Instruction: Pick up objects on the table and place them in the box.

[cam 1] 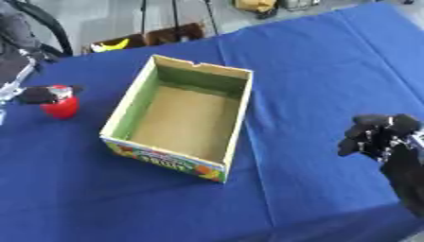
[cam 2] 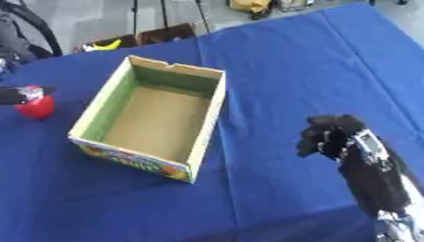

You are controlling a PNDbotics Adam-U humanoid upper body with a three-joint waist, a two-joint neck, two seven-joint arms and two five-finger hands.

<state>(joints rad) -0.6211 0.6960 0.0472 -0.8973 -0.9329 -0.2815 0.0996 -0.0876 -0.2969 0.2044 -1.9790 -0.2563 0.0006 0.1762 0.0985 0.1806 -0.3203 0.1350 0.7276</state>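
While our left hand (cam 1: 37,94) reaches in from the left edge, its dark fingers lie across the top of a red object (cam 1: 60,107) that sits on the blue counter (cam 1: 331,71), just left of the box (cam 1: 217,71); we cannot tell whether they grip it. We see the box open, its brown floor bare, printed colours along its near wall. Our right hand (cam 2: 331,134) hangs over the counter well right of the box, fingers curled in, holding nothing.
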